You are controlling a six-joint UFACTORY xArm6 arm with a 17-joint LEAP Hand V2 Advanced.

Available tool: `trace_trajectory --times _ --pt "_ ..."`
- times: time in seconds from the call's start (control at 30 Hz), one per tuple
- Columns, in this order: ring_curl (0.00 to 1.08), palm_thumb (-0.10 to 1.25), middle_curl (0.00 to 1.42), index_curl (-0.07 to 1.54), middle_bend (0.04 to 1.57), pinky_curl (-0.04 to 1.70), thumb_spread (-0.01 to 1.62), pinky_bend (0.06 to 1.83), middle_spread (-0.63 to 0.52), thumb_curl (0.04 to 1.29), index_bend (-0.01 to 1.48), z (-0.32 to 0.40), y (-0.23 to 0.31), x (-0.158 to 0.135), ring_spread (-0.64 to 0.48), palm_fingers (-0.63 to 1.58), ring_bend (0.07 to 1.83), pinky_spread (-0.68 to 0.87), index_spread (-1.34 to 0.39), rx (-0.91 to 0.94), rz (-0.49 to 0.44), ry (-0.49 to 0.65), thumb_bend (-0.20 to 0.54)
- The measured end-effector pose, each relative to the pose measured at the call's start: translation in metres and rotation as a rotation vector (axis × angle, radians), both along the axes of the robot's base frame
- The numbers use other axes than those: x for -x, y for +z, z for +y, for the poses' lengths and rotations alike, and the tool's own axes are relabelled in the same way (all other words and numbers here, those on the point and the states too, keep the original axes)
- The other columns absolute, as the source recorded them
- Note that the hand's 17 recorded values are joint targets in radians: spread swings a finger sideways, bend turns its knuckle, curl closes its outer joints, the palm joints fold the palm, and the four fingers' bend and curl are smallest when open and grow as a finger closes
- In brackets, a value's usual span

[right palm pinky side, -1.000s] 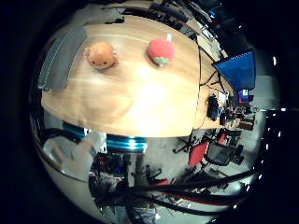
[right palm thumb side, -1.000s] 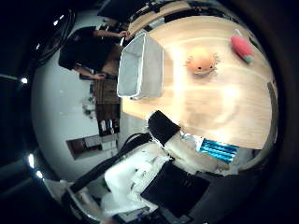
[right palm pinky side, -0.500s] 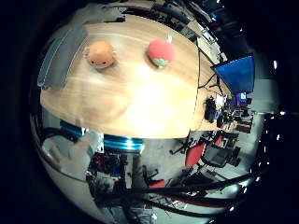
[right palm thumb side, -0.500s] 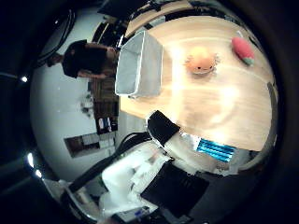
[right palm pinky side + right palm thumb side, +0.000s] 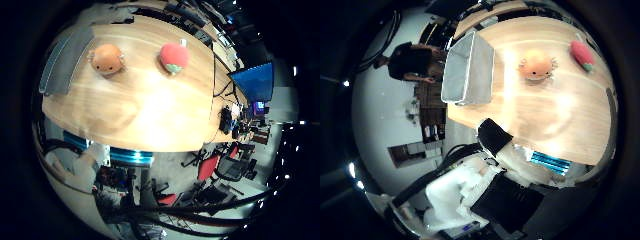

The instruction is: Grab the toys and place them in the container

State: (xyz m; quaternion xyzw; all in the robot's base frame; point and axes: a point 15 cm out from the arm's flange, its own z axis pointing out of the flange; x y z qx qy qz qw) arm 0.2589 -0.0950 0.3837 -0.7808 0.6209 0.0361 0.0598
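An orange plush toy (image 5: 106, 60) and a red strawberry-like toy with a green top (image 5: 174, 57) lie on a light wooden table (image 5: 140, 105), away from each other. A grey rectangular container (image 5: 469, 68) stands at the table's end, beside the orange toy (image 5: 536, 66); nothing shows inside it. The red toy (image 5: 584, 53) lies farther along the table. The white and black body of my hand (image 5: 485, 195) shows in the thumb side view, right at the table's edge. Its fingers are not shown.
The table edge runs close below the hand. Beyond it are a blue monitor (image 5: 254, 77), red chairs (image 5: 212, 163) and clutter on the floor. A dark-clothed person (image 5: 415, 62) stands behind the container.
Both views have shifted slightly, so the camera has moved a little. The toys and the container lie where they were.
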Motion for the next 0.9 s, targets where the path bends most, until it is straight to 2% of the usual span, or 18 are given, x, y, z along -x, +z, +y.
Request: trace_trajectory --times 0.37,0.9 --pt "0.16 0.31 0.37 0.34 0.27 0.00 1.07 0.65 -0.21 0.27 0.18 0.019 -0.040 -0.046 -0.15 0.48 0.56 0.24 -0.50 -0.002 0.010 0.032 -0.022" --pt "0.16 0.38 0.36 0.34 0.24 0.00 1.00 0.67 -0.19 0.29 0.18 0.028 -0.102 -0.104 -0.14 0.42 0.54 0.26 -0.49 -0.021 0.149 0.065 -0.023"
